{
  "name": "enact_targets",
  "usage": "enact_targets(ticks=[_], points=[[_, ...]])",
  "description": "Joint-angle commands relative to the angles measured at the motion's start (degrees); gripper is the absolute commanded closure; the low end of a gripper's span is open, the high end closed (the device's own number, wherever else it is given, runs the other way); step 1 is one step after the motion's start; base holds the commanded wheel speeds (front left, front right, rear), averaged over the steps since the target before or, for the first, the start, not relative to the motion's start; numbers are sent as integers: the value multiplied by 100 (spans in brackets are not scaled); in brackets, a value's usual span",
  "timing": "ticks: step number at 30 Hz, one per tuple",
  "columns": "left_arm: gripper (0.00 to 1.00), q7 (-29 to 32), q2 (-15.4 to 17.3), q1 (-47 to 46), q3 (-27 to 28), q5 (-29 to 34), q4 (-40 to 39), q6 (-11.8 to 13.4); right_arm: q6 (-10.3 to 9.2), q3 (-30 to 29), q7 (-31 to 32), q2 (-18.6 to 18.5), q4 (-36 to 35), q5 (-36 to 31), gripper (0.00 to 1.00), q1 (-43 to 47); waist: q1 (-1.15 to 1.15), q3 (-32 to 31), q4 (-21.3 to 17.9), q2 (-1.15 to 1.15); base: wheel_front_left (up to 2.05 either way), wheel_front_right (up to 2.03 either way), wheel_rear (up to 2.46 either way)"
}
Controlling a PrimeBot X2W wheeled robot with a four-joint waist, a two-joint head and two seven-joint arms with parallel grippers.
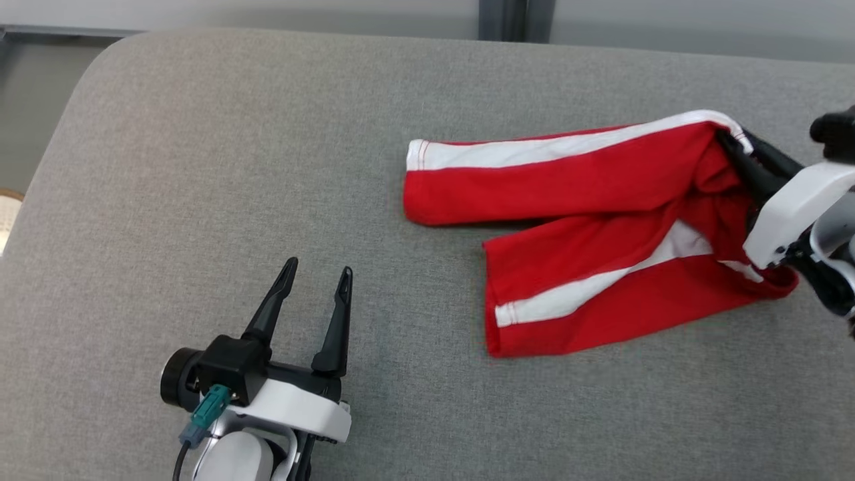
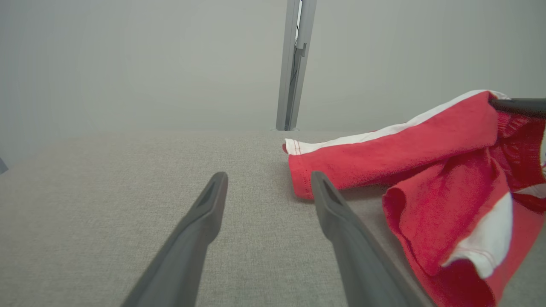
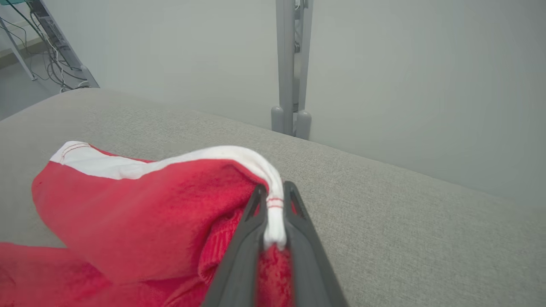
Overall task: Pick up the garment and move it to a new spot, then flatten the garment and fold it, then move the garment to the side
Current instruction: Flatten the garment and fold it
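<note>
On the cushion: shorts gripped, unfolded

Right gripper pinches the shorts' waistband at the cushion's right side; the legs lie rumpled. Left gripper hovers spread, empty. Moving seems begun; flattening, folding and setting aside remain.

Part of garment behind right tool, right arm cropped

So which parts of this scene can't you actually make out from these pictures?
- Head view: the right hand partly covers the waist of the red shorts; the right edge cuts off its arm.
- Left wrist view: the right edge cuts off the shorts' waist end.
- Right wrist view: the bottom edge cuts off much of the shorts.
- Every view: the shorts' underside lies hidden against the grey fabric surface.
</note>
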Motion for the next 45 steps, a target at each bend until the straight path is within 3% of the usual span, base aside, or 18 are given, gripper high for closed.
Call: enact_targets(ticks=[1, 8, 10, 11, 12, 28, 37, 41, 45], points=[[0, -17, 20, -143, -44, -44, -34, -8, -3, 159, 108, -127, 97, 193, 100, -249, 0, 295, 233, 0, 0, 0, 0], [0, -17, 19, -394, -302, -153, -126, 67, -3, 717, 498, -675, 629, 795, 100, -1229, 0, 805, 546, 0, 0, 0, 0], [0, -17, 20, -441, -377, -199, -141, 95, -3, 902, 528, -779, 868, 802, 91, -1421, 0, 895, 607, 0, 0, 0, 0], [0, -17, 20, -461, -410, -207, -147, 107, -3, 980, 503, -795, 989, 808, 58, -1506, 0, 931, 625, 0, 0, 0, 0], [0, -17, 20, -485, -431, -212, -155, 117, -3, 1025, 461, -802, 1115, 846, 0, -1585, 0, 963, 638, 0, 0, 0, 0], [0, -17, 22, -548, -404, -113, -56, 130, -3, 1818, -302, -436, 2842, 363, 0, -2177, 0, 756, 383, 0, 0, 0, 0], [0, -17, 23, -299, -166, -25, -12, 66, -3, 1815, -1002, -105, 2701, 298, 0, -1837, 0, 33, -70, 0, 0, 0, 0], [0, -17, 23, -200, -8, 10, -79, 102, -3, 1153, -1011, -198, 1955, -88, 0, -1522, 0, -237, -333, 0, 0, 0, 0], [0, -17, 19, -111, 131, 31, -129, 142, -3, -62, -1008, -136, 1152, -640, 0, -749, 0, -413, -600, 0, 0, 0, 0]])
